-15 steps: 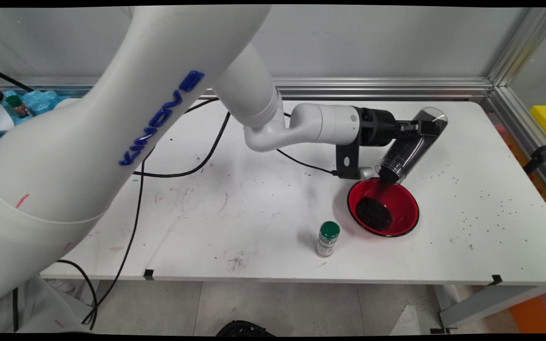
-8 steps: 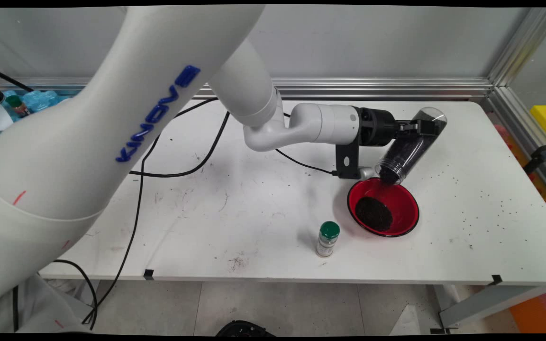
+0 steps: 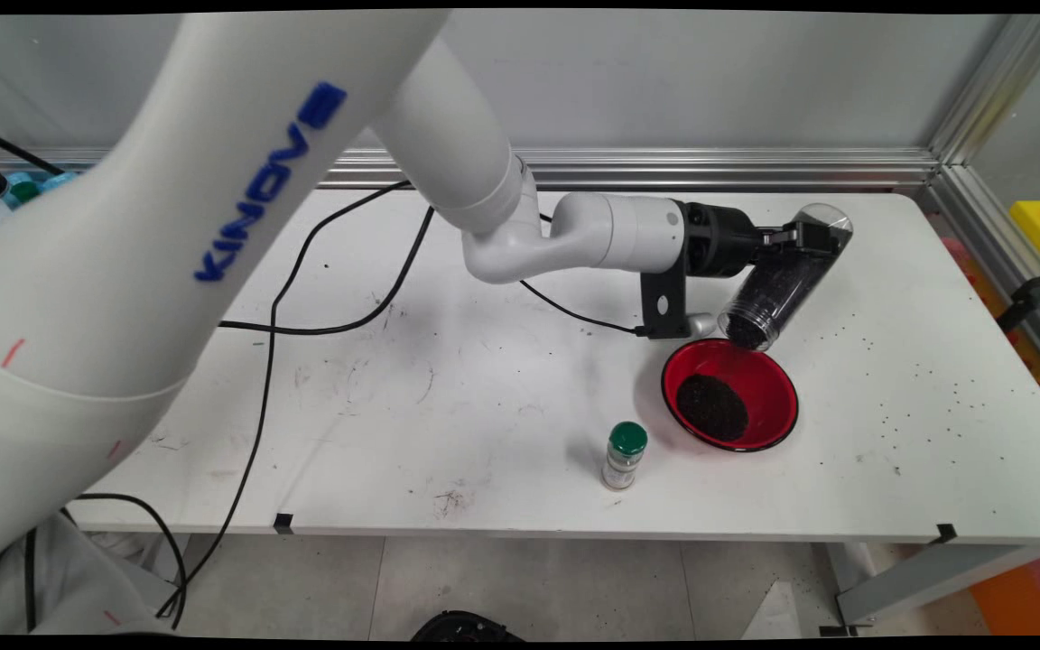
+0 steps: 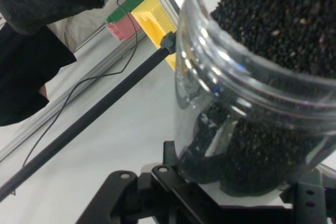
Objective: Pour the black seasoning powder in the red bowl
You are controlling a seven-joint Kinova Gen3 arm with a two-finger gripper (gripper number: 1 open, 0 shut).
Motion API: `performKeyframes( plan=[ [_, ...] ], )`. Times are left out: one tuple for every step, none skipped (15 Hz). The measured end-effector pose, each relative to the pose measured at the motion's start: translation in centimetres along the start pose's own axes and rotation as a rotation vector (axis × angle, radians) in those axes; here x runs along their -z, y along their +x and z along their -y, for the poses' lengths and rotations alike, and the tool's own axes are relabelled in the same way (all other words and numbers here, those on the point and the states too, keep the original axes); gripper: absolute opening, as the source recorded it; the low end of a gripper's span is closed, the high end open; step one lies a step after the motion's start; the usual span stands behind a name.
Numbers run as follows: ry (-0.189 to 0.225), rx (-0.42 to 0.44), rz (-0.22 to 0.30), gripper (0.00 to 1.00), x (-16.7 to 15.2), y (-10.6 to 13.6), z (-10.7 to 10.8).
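Clear jar [image 3: 784, 280] of black grains clamped in gripper [image 3: 800, 240], tilted mouth-down over red bowl [image 3: 729, 394], spice bottle [image 3: 624, 455] nearby

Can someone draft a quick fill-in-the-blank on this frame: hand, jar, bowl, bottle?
1. The hand grips a clear jar filled with ____ grains.
2. The jar is tilted with its mouth over the ____ bowl.
3. The small bottle standing upright left of the bowl has a ____ cap.
4. Inside the bowl lies a ____ of dark grains.

Missing words: black; red; green; pile
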Motion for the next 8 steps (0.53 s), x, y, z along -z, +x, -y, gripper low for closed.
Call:
performKeyframes(
  plan=[
    [0.0, 0.01, -0.001, 0.0, 0.01, -0.06, 0.04],
    [0.001, 0.026, -0.005, 0.0, 0.05, -0.13, 0.08],
    [0.0, 0.04, -0.007, 0.0, 0.1, -0.19, 0.1],
    [-0.001, 0.055, -0.01, 0.0, 0.15, -0.27, 0.13],
    [-0.003, 0.076, -0.013, 0.0, 0.23, -0.4, 0.13],
    [-0.006, 0.098, -0.016, 0.0, 0.31, -0.51, 0.11],
    [-0.009, 0.118, -0.021, 0.0, 0.39, -0.61, 0.09],
    [-0.012, 0.134, -0.025, 0.0, 0.43, -0.66, 0.07]
  ],
)
